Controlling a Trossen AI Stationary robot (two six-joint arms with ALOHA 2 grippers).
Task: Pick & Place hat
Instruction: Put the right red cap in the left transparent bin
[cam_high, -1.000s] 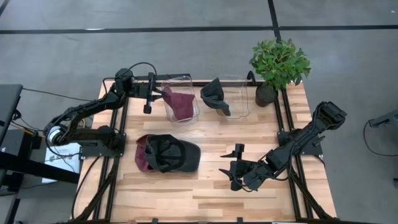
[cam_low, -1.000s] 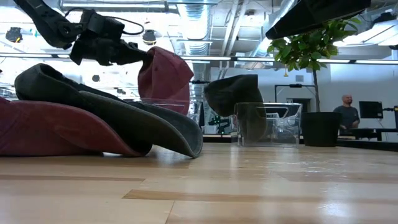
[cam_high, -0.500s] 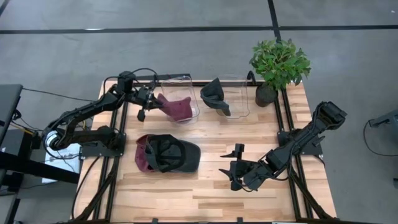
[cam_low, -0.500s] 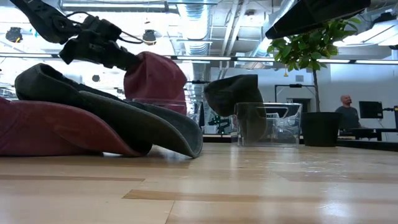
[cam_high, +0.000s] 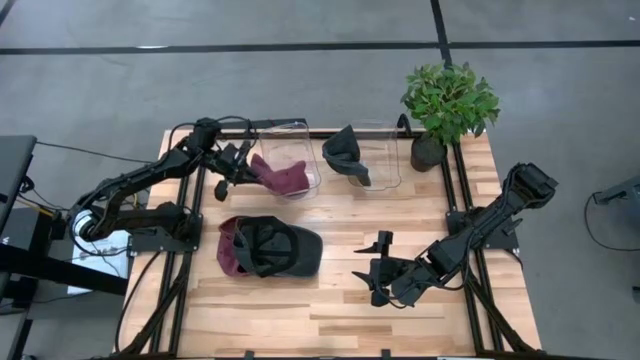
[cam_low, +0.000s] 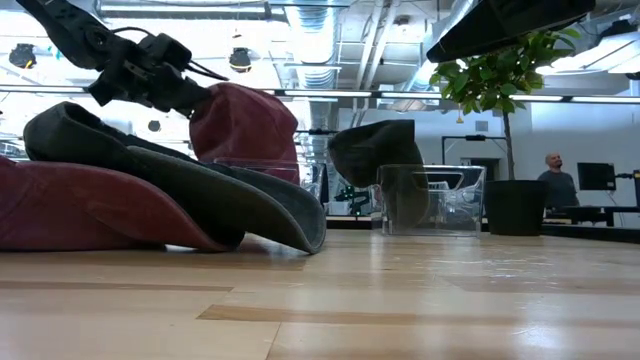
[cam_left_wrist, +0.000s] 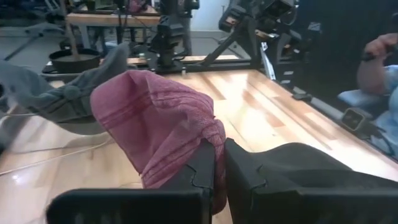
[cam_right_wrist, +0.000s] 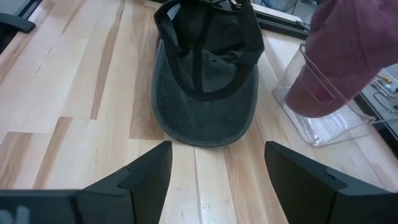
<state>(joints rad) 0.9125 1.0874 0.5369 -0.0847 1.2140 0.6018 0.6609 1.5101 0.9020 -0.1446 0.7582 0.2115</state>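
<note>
- Left gripper (cam_high: 243, 163) is up at the far left of the table, jaws pinched tight on the maroon hat (cam_high: 283, 176). In the left wrist view the two dark fingers (cam_left_wrist: 205, 168) are squeezed together with a fold of the fabric caught between them.
- That maroon hat is soft, washed-looking cloth with a faint ribbed weave, bunched into a rounded lump. It hangs partly into the left clear bin (cam_high: 296, 135); whether it rests on the bottom, I can't tell.
- The bin is see-through plastic with thin walls. Right next to it sits a second clear bin (cam_high: 388, 160) with a dark grey hat (cam_high: 346, 155) slumped inside, crown crumpled.
- Nearer the front, on the pale wood-plank table (cam_high: 330, 300), a dark grey cap (cam_high: 285, 250) lies upside down over another maroon cap (cam_high: 230, 250). Curved brim, faded cotton, a strap visible inside the crown.
- Right gripper (cam_high: 378, 268) is parked well above the table near the front right, fingers spread wide, holding nothing, pointing toward the stacked caps.
- A leafy green potted plant (cam_high: 448, 103) in a dark pot stands at the far right corner.
- A person (cam_low: 553, 180) shows in the room behind, in the low view.
</note>
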